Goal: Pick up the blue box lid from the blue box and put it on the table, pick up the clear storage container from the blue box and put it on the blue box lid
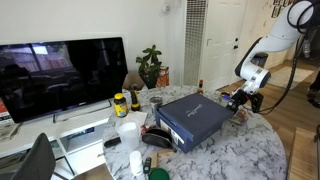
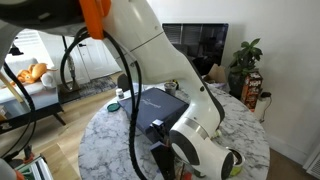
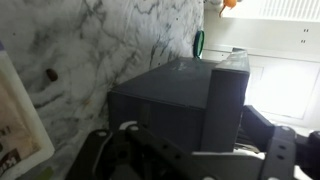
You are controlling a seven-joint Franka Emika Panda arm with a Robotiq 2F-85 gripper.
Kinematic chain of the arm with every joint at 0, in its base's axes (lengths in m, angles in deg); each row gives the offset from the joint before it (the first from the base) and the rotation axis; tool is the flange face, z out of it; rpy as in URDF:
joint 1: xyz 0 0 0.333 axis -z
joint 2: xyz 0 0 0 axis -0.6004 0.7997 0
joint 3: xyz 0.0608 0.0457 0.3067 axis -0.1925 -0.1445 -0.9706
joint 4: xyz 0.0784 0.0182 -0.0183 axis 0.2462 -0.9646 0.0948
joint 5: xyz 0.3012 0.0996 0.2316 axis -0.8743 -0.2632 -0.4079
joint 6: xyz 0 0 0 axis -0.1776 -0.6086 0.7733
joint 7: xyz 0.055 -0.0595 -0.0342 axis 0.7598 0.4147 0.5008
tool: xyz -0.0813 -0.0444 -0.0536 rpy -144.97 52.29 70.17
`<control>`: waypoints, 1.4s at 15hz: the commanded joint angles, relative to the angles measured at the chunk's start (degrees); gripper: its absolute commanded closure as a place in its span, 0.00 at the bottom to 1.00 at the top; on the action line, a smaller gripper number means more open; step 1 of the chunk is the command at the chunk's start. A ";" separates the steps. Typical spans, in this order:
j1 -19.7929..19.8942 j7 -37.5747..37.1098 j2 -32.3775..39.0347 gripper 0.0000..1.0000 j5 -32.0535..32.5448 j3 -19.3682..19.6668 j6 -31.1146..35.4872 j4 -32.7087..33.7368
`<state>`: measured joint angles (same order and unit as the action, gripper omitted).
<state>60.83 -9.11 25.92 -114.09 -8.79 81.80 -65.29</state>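
Observation:
The blue box lid (image 1: pixel 192 112) lies shut on the blue box (image 1: pixel 186 134) on the marble table (image 1: pixel 235 150). The lid also shows in an exterior view (image 2: pixel 152 103), partly behind the arm. My gripper (image 1: pixel 239 99) is at the box's far right corner, at lid height, and looks open. In the wrist view one dark finger (image 3: pixel 225 105) stands right in front of the box wall (image 3: pixel 160 125) and reaches up to the lid edge (image 3: pixel 185 70). The clear storage container shows at the left edge of the wrist view.
A yellow-capped bottle (image 1: pixel 120 103), a white cup (image 1: pixel 128 133) and dark small items (image 1: pixel 158 137) stand on the table beside the box. A TV (image 1: pixel 62 75) and a plant (image 1: pixel 150 65) are behind. The arm fills the front of an exterior view (image 2: pixel 200 140).

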 commanded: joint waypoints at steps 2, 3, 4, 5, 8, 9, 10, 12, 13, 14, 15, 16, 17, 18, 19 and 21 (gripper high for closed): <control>1.65 -0.22 3.33 0.12 -3.07 -1.16 -2.83 1.69; 1.73 -0.38 3.52 0.14 -3.36 -1.04 -3.42 1.84; 1.90 -0.49 3.64 0.15 -3.57 -0.93 -4.22 2.00; 2.08 -0.62 3.67 0.16 -3.84 -0.86 -5.09 2.14; 2.78 -0.90 3.87 0.04 -4.49 -0.75 -8.47 2.61; 2.85 -0.91 4.03 0.02 -4.61 -0.67 -9.28 2.78; 2.87 -1.07 4.24 0.09 -4.71 -0.56 -9.92 2.86; 2.90 -1.41 4.60 0.27 -4.58 -0.35 -11.09 3.21; 2.95 -1.60 4.82 0.38 -4.54 -0.23 -11.39 3.38; 2.93 -1.89 5.00 0.46 -4.46 -0.15 -11.79 3.52; 2.91 -2.20 5.20 0.56 -4.40 -0.09 -12.16 3.64; 2.99 -2.98 5.63 0.62 -4.08 -0.13 -13.08 3.87; 2.98 -3.48 5.96 0.67 -3.96 -0.15 -13.72 4.03; 3.06 -3.93 6.45 0.69 -3.92 -0.17 -14.19 4.29; 3.18 -4.37 6.80 0.72 -3.94 -0.18 -14.73 4.49; 3.56 -4.72 7.23 0.73 -3.90 -0.18 -16.63 4.78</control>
<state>63.53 -12.32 31.19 -117.63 -9.03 68.57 -62.01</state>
